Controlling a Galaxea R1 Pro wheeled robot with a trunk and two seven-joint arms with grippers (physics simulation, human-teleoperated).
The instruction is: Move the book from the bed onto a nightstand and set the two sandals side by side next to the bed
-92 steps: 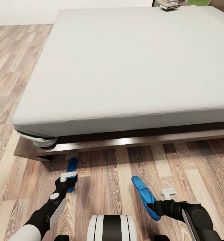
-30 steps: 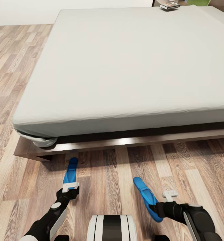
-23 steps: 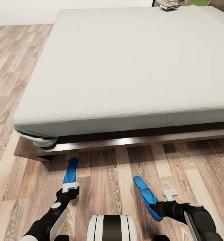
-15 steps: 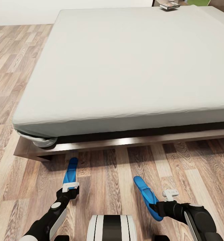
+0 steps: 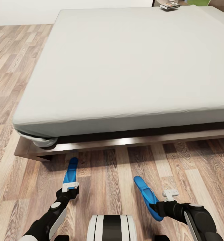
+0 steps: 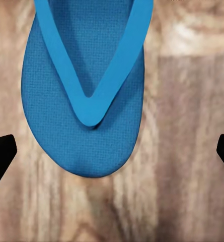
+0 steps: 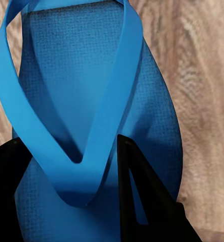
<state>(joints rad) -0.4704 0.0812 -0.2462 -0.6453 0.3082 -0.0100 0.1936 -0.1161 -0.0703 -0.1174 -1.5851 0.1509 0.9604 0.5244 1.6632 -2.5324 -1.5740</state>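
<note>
Gripping right sandal (image 5: 146, 197) with my right gripper (image 7: 99, 194), fingers pinched on its toe end, left gripper (image 6: 112, 151) spread wide just behind left sandal (image 5: 71, 172), both sandals on floor (image 5: 108, 174) beside bed (image 5: 125, 67), book (image 5: 169, 5) past bed's far corner.

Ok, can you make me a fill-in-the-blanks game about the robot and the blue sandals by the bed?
1. Both sandals are colored ____.
2. The left gripper is open above the left sandal, which lies flat on the wooden ____.
3. The right gripper is shut on the right ____.
4. The book sits past the far end of the ____.

Missing words: blue; floor; sandal; bed
</note>
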